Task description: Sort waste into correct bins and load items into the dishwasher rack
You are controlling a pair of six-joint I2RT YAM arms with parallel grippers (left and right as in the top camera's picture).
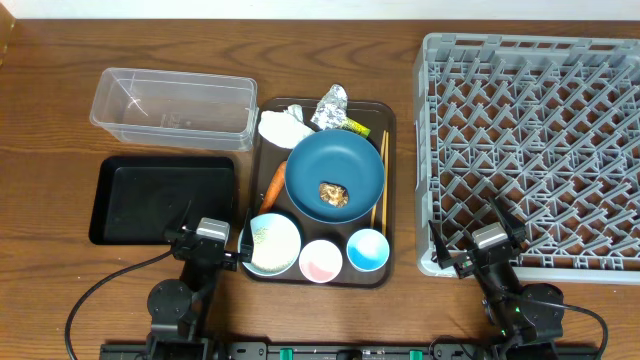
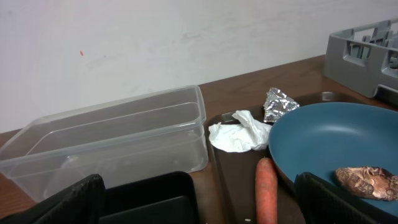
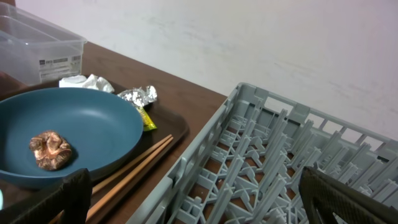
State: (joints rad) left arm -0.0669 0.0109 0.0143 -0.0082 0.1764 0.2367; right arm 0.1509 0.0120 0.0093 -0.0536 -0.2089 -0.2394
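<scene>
On the brown serving tray (image 1: 388,268) stand a large blue bowl (image 1: 345,160) holding a brown food lump (image 1: 334,193), a white bowl (image 1: 273,243), a pink cup (image 1: 321,261) and a light-blue cup (image 1: 368,250). Chopsticks (image 1: 381,175) lie along the bowl's right side, and a carrot (image 1: 273,184) lies on its left. Tissue (image 1: 282,126), foil (image 1: 331,108) and a yellow-green wrapper (image 1: 352,127) sit behind it. My left gripper (image 1: 208,240) hangs open between the black tray (image 1: 160,200) and the white bowl. My right gripper (image 1: 488,245) is open over the rack's (image 1: 540,150) near-left corner.
The clear tub (image 1: 170,105) stands empty behind the black tray. The rack fills the table's right side. Bare wood shows between the serving tray and the rack.
</scene>
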